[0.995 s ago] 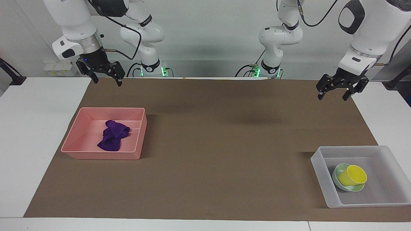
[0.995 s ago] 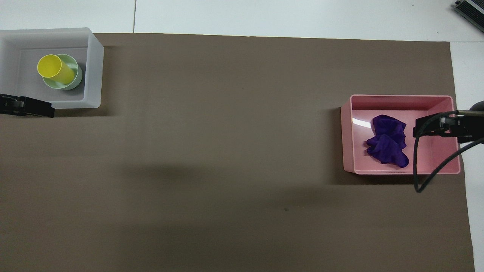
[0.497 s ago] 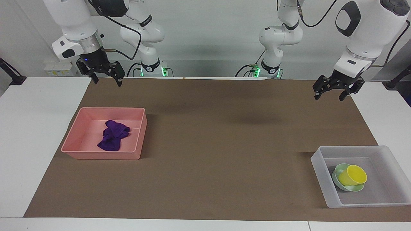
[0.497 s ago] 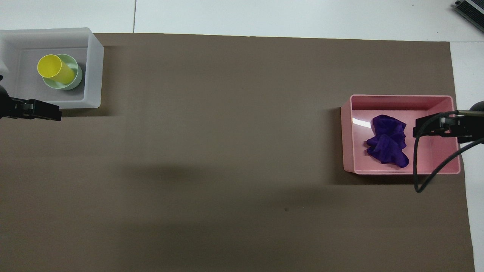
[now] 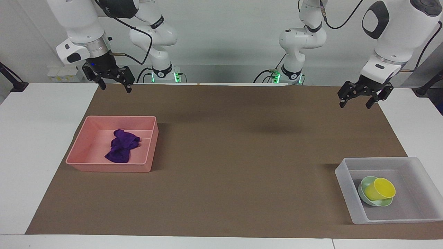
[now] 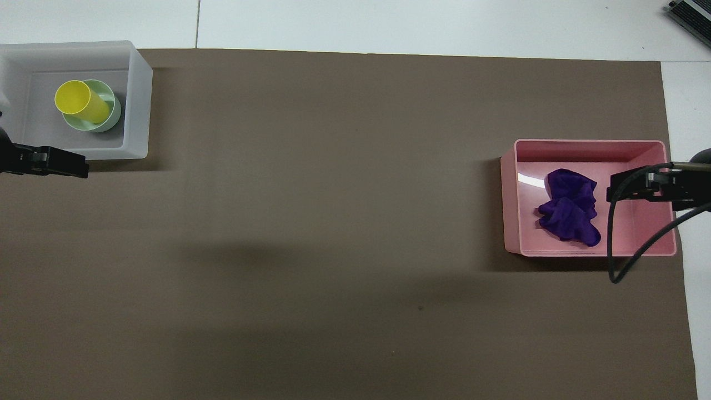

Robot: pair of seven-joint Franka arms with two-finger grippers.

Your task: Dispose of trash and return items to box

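Observation:
The purple cloth [image 5: 121, 146] lies crumpled in the pink bin [image 5: 110, 168]; both also show in the overhead view, the cloth [image 6: 569, 206] in the bin [image 6: 508, 200]. The yellow cup [image 5: 379, 189] leans tilted in the mint-green bowl [image 5: 365, 181], inside the translucent box [image 5: 346, 188] at the left arm's end. In the overhead view the cup [image 6: 80, 100] rests in the bowl [image 6: 113, 114] in the box [image 6: 140, 111]. My right gripper [image 5: 116, 89] is open and empty, raised over the mat at the right arm's end. My left gripper [image 5: 355, 106] is open and empty, raised over the mat's edge.
A brown mat [image 5: 242, 155] covers the middle of the white table [image 5: 34, 138]. The pink bin stands at the right arm's end. A black cable [image 6: 611, 250] hangs from the right arm over the pink bin.
My left gripper has shifted slightly, still open and empty. The right arm, the cloth, the cup and the bowl have not moved.

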